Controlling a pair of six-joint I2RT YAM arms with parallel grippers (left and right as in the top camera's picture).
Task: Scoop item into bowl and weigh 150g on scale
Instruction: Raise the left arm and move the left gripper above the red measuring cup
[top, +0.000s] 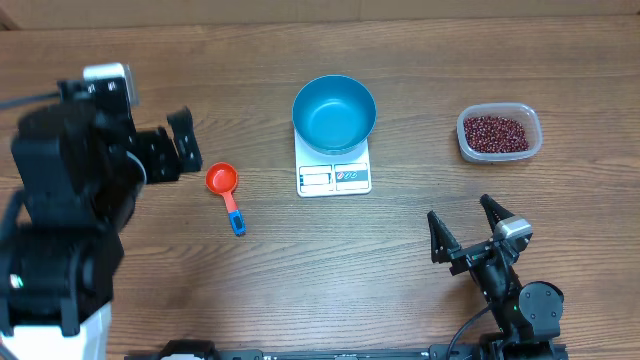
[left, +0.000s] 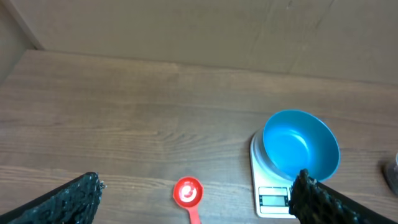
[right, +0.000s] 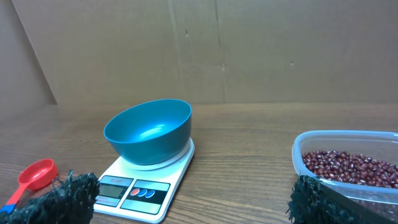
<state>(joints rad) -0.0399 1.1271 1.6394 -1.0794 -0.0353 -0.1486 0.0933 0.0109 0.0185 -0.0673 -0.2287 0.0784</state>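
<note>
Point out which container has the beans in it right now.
The clear plastic tub, right of the scale; the blue bowl on the scale is empty.

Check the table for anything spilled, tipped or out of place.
Nothing stands out. The beans are all in the clear tub, the blue bowl sits upright on the scale, the red scoop lies beside it.
</note>
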